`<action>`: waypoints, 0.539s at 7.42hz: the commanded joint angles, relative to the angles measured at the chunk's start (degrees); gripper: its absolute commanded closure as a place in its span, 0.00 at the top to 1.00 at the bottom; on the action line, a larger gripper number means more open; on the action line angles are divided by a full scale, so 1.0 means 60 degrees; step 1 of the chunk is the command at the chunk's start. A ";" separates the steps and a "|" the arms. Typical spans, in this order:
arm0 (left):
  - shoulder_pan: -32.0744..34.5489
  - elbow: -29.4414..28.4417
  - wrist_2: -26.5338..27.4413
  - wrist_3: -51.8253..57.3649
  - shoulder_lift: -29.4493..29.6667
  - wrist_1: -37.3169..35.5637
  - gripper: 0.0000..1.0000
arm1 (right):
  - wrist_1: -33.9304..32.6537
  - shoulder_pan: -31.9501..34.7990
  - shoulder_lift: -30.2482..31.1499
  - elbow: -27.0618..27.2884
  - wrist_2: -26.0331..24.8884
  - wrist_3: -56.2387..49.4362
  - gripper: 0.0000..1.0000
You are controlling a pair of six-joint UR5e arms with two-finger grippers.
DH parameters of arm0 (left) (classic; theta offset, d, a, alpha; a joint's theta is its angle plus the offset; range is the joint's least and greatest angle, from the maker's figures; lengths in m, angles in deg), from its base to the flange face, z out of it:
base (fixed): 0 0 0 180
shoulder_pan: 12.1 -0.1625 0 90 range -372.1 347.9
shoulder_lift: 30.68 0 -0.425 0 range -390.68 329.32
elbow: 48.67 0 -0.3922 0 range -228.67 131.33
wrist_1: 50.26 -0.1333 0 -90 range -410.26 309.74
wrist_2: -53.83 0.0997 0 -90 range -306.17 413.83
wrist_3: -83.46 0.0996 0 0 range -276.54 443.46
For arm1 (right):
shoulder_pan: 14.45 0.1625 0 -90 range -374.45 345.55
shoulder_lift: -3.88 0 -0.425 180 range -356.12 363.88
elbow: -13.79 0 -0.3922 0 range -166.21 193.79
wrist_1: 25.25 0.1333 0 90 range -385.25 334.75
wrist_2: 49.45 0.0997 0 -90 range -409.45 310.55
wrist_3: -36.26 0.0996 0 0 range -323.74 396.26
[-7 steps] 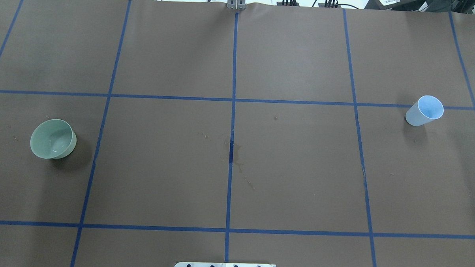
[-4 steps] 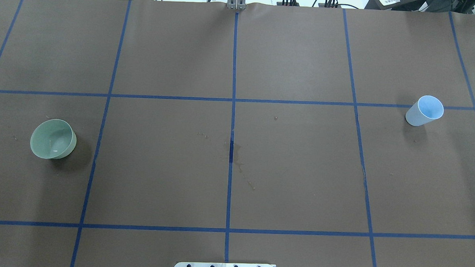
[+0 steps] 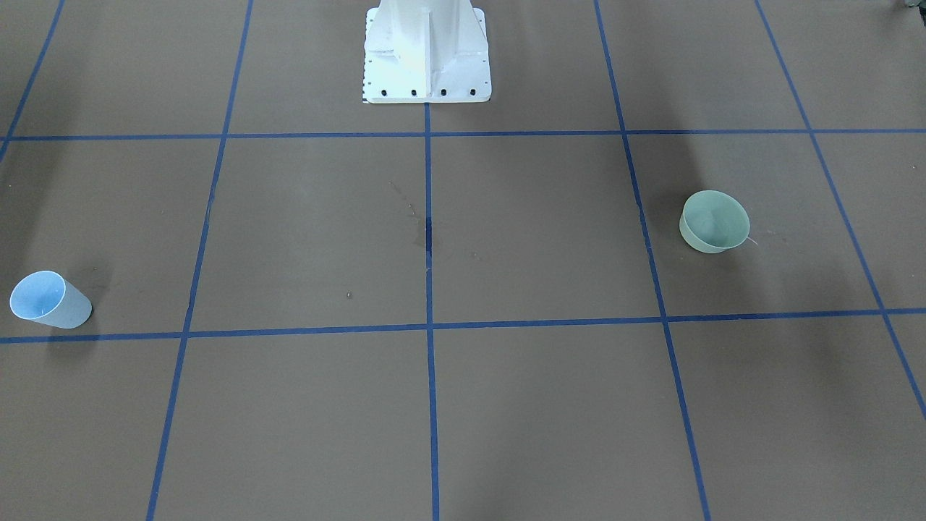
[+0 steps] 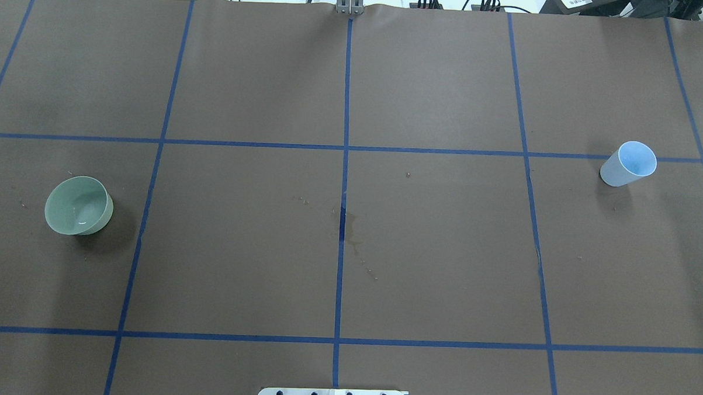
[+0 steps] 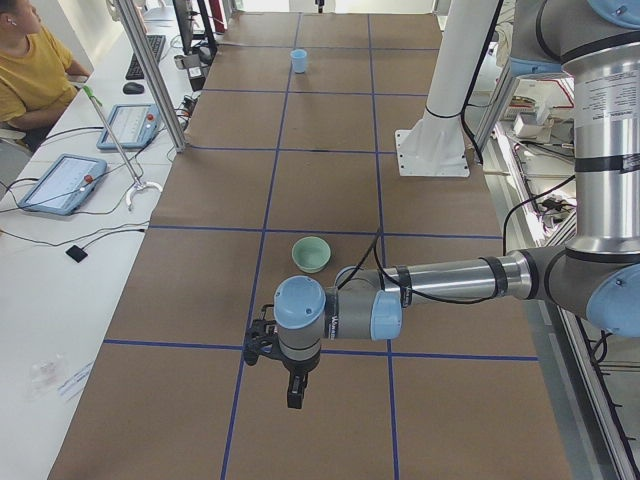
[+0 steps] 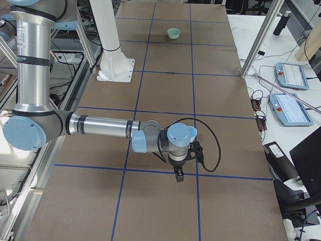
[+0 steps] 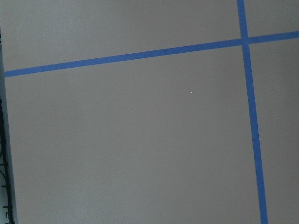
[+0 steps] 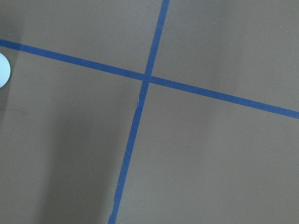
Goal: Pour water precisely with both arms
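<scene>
A pale green bowl (image 4: pixel 79 205) stands on the brown table on my left side; it also shows in the front view (image 3: pixel 715 221) and the left view (image 5: pixel 311 253). A faint glint of water (image 4: pixel 83 224) lies in its bottom. A light blue cup (image 4: pixel 628 163) stands upright on my right side, also in the front view (image 3: pixel 49 299). My left gripper (image 5: pixel 292 392) points down above the table beyond the bowl, towards the table's end, apart from it. My right gripper (image 6: pixel 179 175) points down next to the cup. I cannot tell whether either is open or shut.
The white bolted pedestal (image 3: pixel 427 51) stands at the table's robot side. Blue tape lines (image 4: pixel 344 162) grid the brown cover. Small wet stains (image 4: pixel 353 235) mark the middle. Tablets and cables (image 5: pixel 62 182) lie on the white bench past the far edge, where a person (image 5: pixel 30 60) sits.
</scene>
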 commanded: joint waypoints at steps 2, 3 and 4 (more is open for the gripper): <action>0.0000 0.0026 -0.0011 -0.0021 -0.0173 0.0006 1.00 | 0.0017 -0.0011 0.0010 0.0009 0.0028 0.0044 1.00; 0.0000 0.0026 -0.0011 -0.0021 -0.0173 0.0006 1.00 | 0.0031 -0.0011 0.0024 0.0009 0.0028 0.0102 1.00; 0.0000 0.0026 -0.0011 -0.0021 -0.0173 0.0006 1.00 | 0.0031 -0.0011 0.0039 -0.0005 0.0028 0.0103 1.00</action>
